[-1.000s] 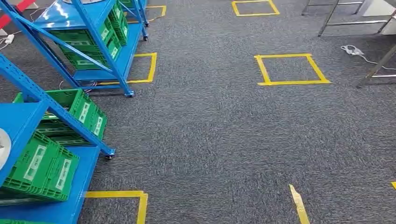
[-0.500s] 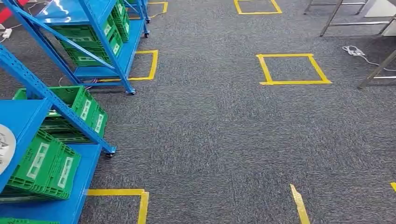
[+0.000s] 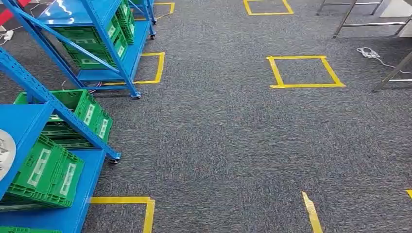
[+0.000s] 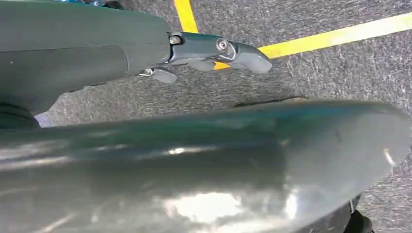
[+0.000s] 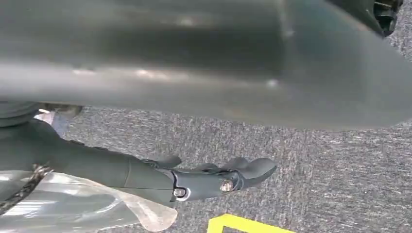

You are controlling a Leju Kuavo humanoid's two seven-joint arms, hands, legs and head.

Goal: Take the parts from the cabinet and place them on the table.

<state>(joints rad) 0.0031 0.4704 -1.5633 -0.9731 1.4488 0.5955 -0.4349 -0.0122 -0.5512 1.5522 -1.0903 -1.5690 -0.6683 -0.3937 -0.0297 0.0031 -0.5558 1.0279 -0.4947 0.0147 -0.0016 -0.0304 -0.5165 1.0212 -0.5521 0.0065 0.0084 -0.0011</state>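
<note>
Hanging beside the body, the left hand (image 4: 214,53) is seen empty with fingers loosely extended. A clear plastic bag (image 5: 92,206), presumably a part, is beside the empty right hand (image 5: 209,179); it is judged light, soft and slippery, best gripped by its bunched neck. The blue rack (image 3: 29,126) stands at lower left.

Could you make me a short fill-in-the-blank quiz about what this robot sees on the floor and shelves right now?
1. The plastic crates on the blue metal shelving rack are coloured ____.
2. The squares marked on the grey carpet floor, such as the tape square, are made of ____ tape.
3. The white cable lies on the floor near the ____ legs of a metal frame.
4. In the right wrist view, the right hand has a clear ____ bag beside it.

Missing words: green; yellow; silver; plastic
</note>
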